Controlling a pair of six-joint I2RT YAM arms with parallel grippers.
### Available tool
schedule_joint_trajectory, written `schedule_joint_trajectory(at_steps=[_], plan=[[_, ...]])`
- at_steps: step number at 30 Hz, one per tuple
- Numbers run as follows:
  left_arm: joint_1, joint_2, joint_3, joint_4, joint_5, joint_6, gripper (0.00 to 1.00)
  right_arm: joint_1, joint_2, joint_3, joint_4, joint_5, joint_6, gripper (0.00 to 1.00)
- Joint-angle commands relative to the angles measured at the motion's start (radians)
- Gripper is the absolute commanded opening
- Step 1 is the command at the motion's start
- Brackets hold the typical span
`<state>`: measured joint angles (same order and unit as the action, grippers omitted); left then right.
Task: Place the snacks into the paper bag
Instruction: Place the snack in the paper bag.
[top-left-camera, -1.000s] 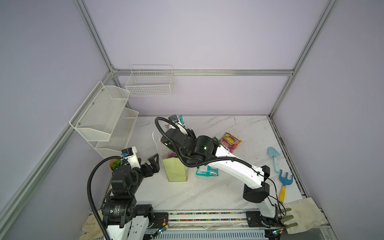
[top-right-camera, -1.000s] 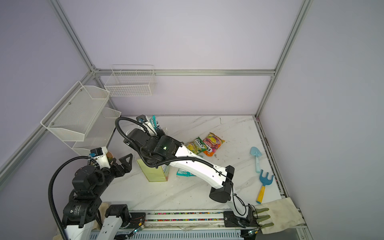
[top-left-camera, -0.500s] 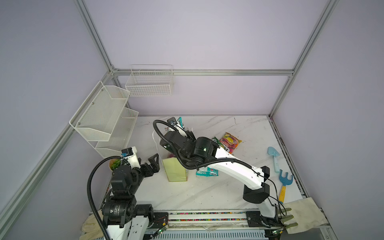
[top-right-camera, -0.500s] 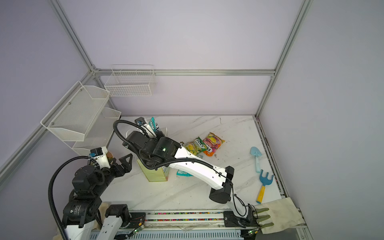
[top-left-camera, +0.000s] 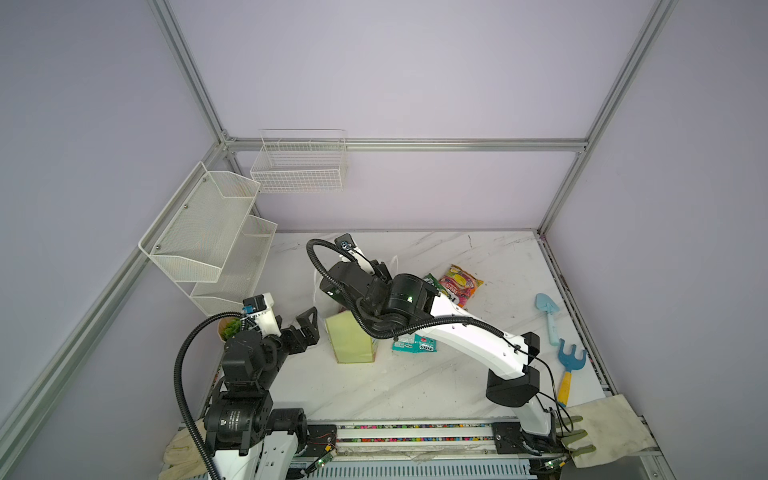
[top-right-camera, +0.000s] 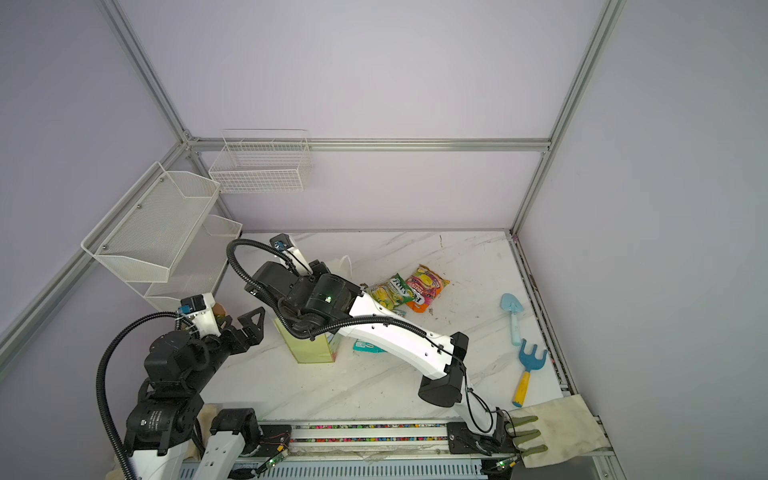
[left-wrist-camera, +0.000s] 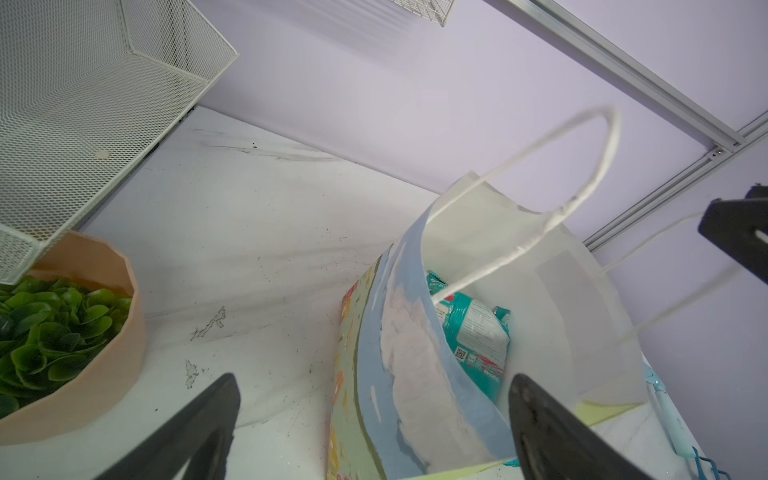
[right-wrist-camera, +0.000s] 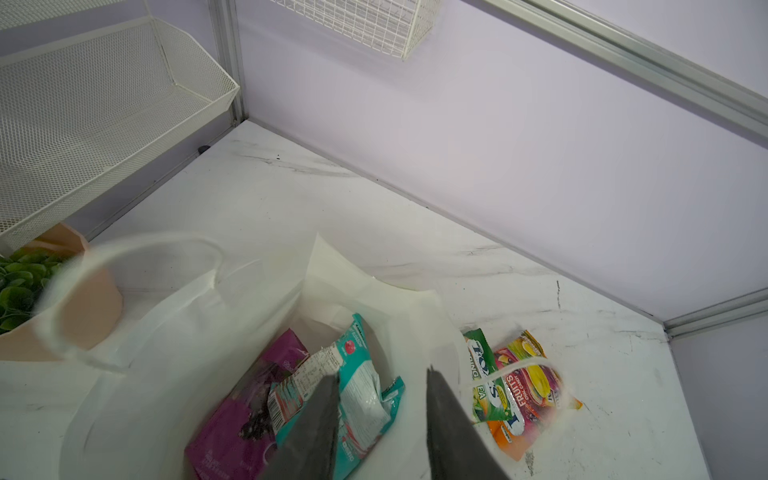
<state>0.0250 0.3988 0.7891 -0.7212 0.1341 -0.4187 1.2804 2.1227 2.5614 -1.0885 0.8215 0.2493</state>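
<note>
The paper bag (top-left-camera: 351, 340) (top-right-camera: 311, 345) stands upright at the table's middle left, mouth open. My right gripper (right-wrist-camera: 381, 374) hangs over that mouth, open, with nothing between its fingers. Below it a teal-white snack (right-wrist-camera: 365, 382) (left-wrist-camera: 473, 328) and a magenta snack (right-wrist-camera: 232, 432) lie inside the bag (right-wrist-camera: 166, 332). Another teal snack (top-left-camera: 415, 345) (top-right-camera: 368, 347) lies on the table right of the bag. The green-yellow snack (top-right-camera: 392, 289) (right-wrist-camera: 482, 374) and the orange-pink snack (top-left-camera: 461, 284) (right-wrist-camera: 528, 386) lie further back right. My left gripper (top-left-camera: 307, 328) (left-wrist-camera: 372, 376) stands wide open just left of the bag (left-wrist-camera: 415, 353), apart from it.
A potted plant (top-left-camera: 226, 328) (left-wrist-camera: 83, 332) sits left of the bag under the tiered white wire baskets (top-left-camera: 208, 232). Another wire basket (top-left-camera: 299, 166) hangs on the back wall. A blue shovel (top-left-camera: 548, 311) and rake (top-left-camera: 571, 365) lie at the right edge, gloves (top-left-camera: 606, 428) at the front right.
My right gripper has opened. The teal-white snack it held up above the bag now lies inside. The left arm has not moved.
</note>
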Motion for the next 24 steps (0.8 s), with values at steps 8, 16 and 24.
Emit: schedule_joint_trajectory(at_steps=[8, 16, 24], plan=[[-0.004, -0.003, -0.036, 0.030, -0.002, -0.003, 1.00, 0.007, -0.076, -0.027, 0.047, -0.031, 0.016, 0.43], [-0.004, -0.006, -0.036, 0.030, -0.002, -0.003, 1.00, 0.006, -0.199, -0.146, 0.151, -0.048, 0.064, 0.56], [-0.005, -0.009, -0.036, 0.029, -0.002, -0.005, 1.00, -0.187, -0.423, -0.416, 0.171, -0.159, 0.287, 0.70]])
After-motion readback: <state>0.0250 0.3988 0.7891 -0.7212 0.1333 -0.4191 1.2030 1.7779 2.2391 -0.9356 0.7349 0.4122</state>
